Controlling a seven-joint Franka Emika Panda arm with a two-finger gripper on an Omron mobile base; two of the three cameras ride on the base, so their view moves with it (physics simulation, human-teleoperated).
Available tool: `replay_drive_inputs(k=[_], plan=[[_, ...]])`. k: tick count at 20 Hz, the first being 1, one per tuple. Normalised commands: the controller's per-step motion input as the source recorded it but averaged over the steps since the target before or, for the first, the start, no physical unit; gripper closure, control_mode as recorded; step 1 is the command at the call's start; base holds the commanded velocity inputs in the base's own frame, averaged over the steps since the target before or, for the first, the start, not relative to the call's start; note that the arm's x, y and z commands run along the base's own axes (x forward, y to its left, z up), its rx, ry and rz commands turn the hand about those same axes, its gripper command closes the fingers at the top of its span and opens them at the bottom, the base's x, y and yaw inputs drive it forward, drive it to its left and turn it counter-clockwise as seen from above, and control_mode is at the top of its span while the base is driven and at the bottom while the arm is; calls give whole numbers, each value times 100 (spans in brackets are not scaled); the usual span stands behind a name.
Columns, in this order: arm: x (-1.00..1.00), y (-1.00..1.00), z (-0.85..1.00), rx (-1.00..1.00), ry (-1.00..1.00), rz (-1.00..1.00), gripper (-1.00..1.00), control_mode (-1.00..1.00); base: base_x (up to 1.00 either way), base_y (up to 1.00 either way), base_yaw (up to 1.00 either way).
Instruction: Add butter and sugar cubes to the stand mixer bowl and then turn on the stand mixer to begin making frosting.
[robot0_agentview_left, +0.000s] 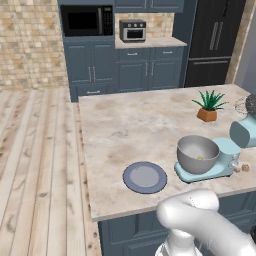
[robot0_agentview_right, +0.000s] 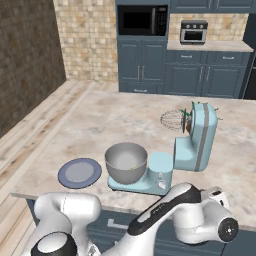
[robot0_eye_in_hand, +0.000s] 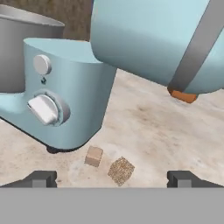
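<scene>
Sugar cubes (robot0_eye_in_hand: 107, 164) are seen lying on the desk (robot0_eye_in_hand: 153, 127) just beside the stand mixer (robot0_eye_in_hand: 65, 100) base, below its knobs, one smooth, one speckled, near each other but apart. Pincer (robot0_eye_in_hand: 112, 178) is held wide open and empty, fingertips low to either side of the cubes. One cube should be centred between the fingertips before closing, judged best done clear of the mixer base so nothing is nudged. Stand mixer bowl (robot0_agentview_left: 197, 152) is seated on the base; a small yellow bit, likely the butter (robot0_agentview_left: 199, 157), is seen inside. Plate (robot0_agentview_left: 145, 177) is bare.
</scene>
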Motion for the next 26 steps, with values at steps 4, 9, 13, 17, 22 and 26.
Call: replay_drive_inputs(k=[4, 9, 13, 17, 22, 26], plan=[[35, -3, -47, -10, -1, 31, -100, -100, 0, 0, 0], [35, 2, -34, -6, 0, 25, -100, -100, 0, 0, 0], [42, 2, -26, -2, 0, 17, -100, -100, 0, 0, 0], [36, 0, -35, 0, 1, 12, -100, -100, 0, 0, 0], [37, 0, -26, 0, 1, 11, -100, -100, 0, 0, 0], [28, 0, -22, 0, 0, 11, -100, -100, 0, 0, 0]])
